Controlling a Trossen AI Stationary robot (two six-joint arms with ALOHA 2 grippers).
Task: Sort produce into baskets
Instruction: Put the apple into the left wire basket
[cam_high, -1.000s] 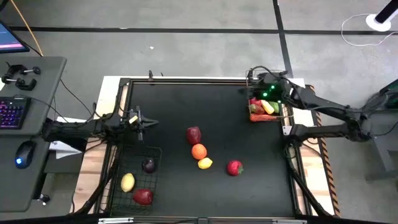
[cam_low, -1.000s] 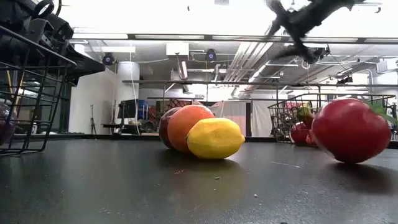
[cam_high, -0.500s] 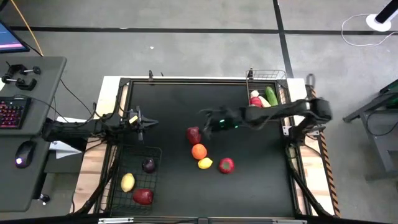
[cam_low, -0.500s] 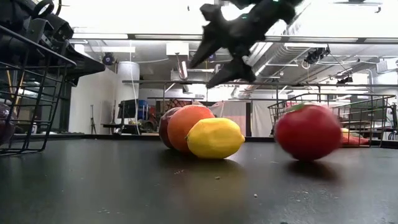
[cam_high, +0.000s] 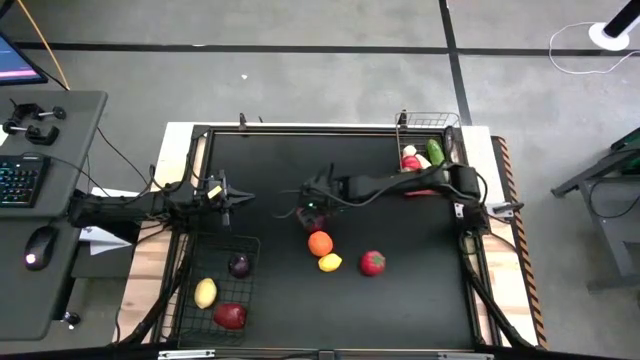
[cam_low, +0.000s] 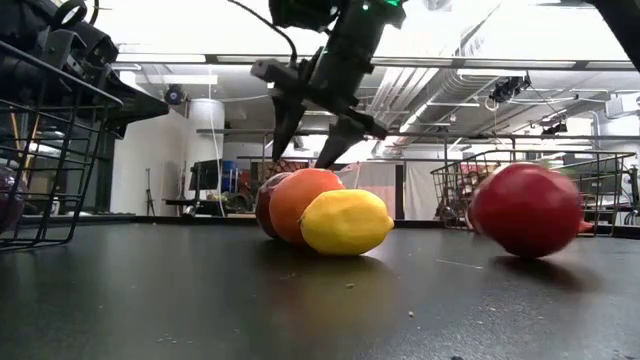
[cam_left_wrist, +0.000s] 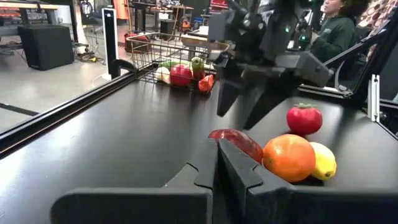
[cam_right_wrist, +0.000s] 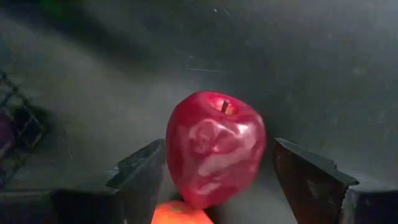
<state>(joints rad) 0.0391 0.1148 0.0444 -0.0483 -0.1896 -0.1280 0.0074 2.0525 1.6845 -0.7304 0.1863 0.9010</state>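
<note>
Red apple (cam_right_wrist: 214, 148) on desk (cam_high: 270, 170) centre, unsorted, right gripper (cam_high: 311, 207) spread wide over it, not yet grasping. Orange (cam_high: 320, 243), lemon (cam_high: 329, 263), red tomato (cam_high: 373, 263) left loose. Black basket (cam_high: 190, 300) holds three; metallic basket (cam_high: 452, 135) several. Left gripper (cam_high: 226, 196) idle, fingers pressed together.

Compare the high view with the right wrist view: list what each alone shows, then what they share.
Only the high view: the whole dark basket holding three fruits, the light basket with vegetables, the left gripper, a lemon and a tomato. Only the right wrist view: the apple's stem dimple. Shared: the red apple between the open fingers of the right gripper, beside the orange.
</note>
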